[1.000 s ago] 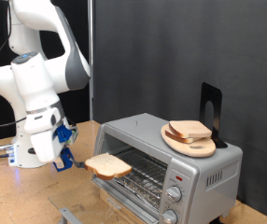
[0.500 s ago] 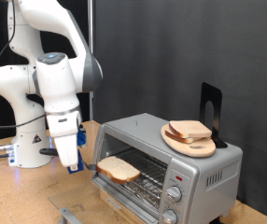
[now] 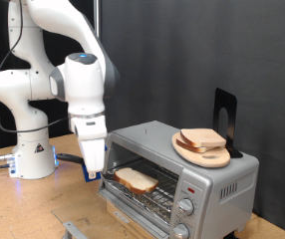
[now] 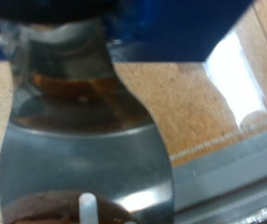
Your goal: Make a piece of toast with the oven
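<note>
**Bread on the spatula, arm at the open door**

Exterior view: the oven (image 3: 182,164) stands on the counter (image 3: 23,204) with its glass door dropped open. The piece of toast (image 3: 137,180) lies flat on the held spatula, above the wire rack, just inside the oven's mouth, so it appears to be going in for heating. The end effector (image 3: 93,169) hangs just beside the oven's open front, on the side toward the exterior view's left, pointing down and close to the slice. Its fingers grip the spatula's handle, not the bread. On the oven's top sits a round wooden plate (image 3: 189,151) with more bread slices (image 3: 202,139), kept clear of the opening, and a black stand (image 3: 225,118) rises behind them.

Wrist view: a shiny metal surface fills most of the picture, blurred and too near to name, with the counter (image 4: 185,103) beyond it. No bread shows between the fingers.
</note>
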